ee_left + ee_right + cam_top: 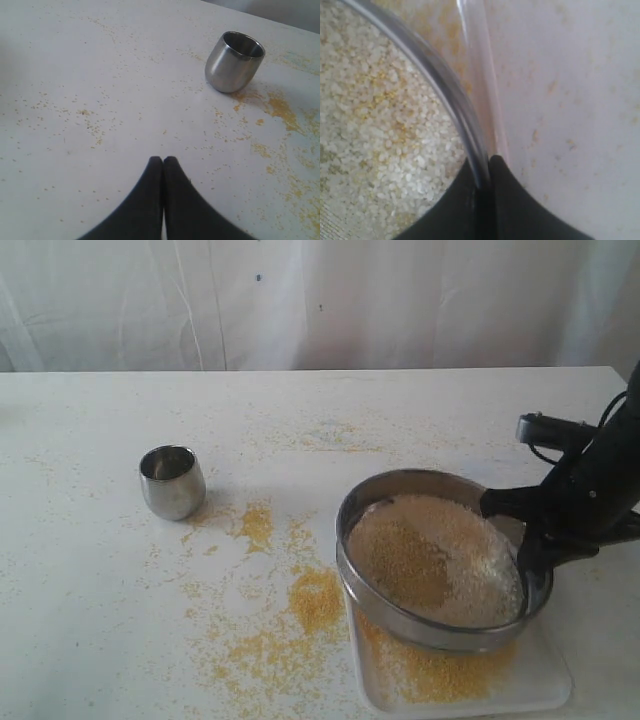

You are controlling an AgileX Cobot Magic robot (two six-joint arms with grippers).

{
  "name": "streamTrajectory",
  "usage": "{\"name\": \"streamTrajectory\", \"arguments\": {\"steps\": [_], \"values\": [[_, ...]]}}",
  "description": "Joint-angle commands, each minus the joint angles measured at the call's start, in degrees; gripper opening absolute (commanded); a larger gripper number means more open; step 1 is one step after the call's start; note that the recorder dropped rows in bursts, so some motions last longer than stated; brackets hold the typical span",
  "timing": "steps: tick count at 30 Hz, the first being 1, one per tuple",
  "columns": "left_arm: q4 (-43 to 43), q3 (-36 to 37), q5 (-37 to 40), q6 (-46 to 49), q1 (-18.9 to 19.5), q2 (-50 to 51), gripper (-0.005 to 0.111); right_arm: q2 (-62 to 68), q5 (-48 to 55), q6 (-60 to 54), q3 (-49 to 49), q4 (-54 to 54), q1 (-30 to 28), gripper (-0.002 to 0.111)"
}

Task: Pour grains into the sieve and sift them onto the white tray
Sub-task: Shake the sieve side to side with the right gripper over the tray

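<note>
now my right pincer [487,162] clamps the sieve [400,620] rim over the white tray [545,687], grains [430,560] inside; sifting step, next wants gentle level shakes.

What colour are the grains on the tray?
Those grains are golden yellow, clearest in the exterior view.

- A small shiny steel cup [172,481] stands upright on the left side of the table, mouth open to the ceiling, its rounded wall narrowing toward the base.
- In the left wrist view the same cup [234,62] shows a dark inside with nothing visible in it, and throws a soft shadow beside its foot.
- A wide white table [90,570] fills the scene, its far edge running straight across.
- A white cloth backdrop [400,300] hangs in loose folds behind the table, marked by two tiny dark specks [258,278].
</note>
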Motion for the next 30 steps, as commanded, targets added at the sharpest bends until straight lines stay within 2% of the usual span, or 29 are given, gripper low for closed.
{"name": "streamTrajectory", "arguments": {"steps": [1, 2, 5, 6, 9, 10, 13, 15, 20, 24, 25, 28, 30], "values": [[-0.12, 0.21, 0.23, -0.47, 0.01, -0.26, 0.0, -0.61, -10.55, -0.4, -0.11, -0.17, -0.01, 0.0], [-0.12, 0.21, 0.23, -0.47, 0.01, -0.26, 0.0, -0.62, -13.65, -0.3, -0.11, -0.7, -0.01, 0.0], [-0.12, 0.21, 0.23, -0.47, 0.01, -0.26, 0.0, -1.44, 1.81, 1.93, -0.75, 0.75, -0.11, 0.0], [-0.12, 0.21, 0.23, -0.47, 0.01, -0.26, 0.0, -1.44, 1.63, 1.93, -0.75, 1.13, 0.01, 0.0], [-0.12, 0.21, 0.23, -0.47, 0.01, -0.26, 0.0, -0.99, -12.98, 1.93, -0.75, 1.09, 0.01, 0.0], [-0.12, 0.21, 0.23, -0.47, 0.01, -0.26, 0.0, -0.99, -12.85, 2.2, -0.75, 1.09, 0.01, 0.0], [-0.12, 0.21, 0.23, -0.47, 0.01, -0.26, 0.0, -1.57, -1.69, 2.2, -0.86, 1.42, -0.1, 0.0], [-0.12, 0.21, 0.23, -0.47, 0.01, -0.26, 0.0, -1.44, 1.76, 2.2, -0.47, 1.73, -0.1, 0.0], [-0.12, 0.21, 0.23, -0.47, 0.01, -0.26, 0.0, -0.79, -9.23, 2.2, -0.25, 1.75, -0.1, 0.0], [-0.12, 0.21, 0.23, -0.47, 0.01, -0.26, 0.0, -0.91, -0.73, 2.33, -0.25, 2.01, 0.01, 0.0], [-0.12, 0.21, 0.23, -0.47, 0.01, -0.26, 0.0, -0.78, -0.74, 2.33, -0.25, 2.01, 0.01, 0.0], [-0.12, 0.21, 0.23, -0.47, 0.01, -0.26, 0.0, -0.38, -9.18, 2.33, -0.21, 2.01, 0.01, 0.0], [-0.12, 0.21, 0.23, -0.47, 0.01, -0.26, 0.0, -0.53, -8.45, 3.2, -0.31, 2.01, 0.01, 0.0]]}}
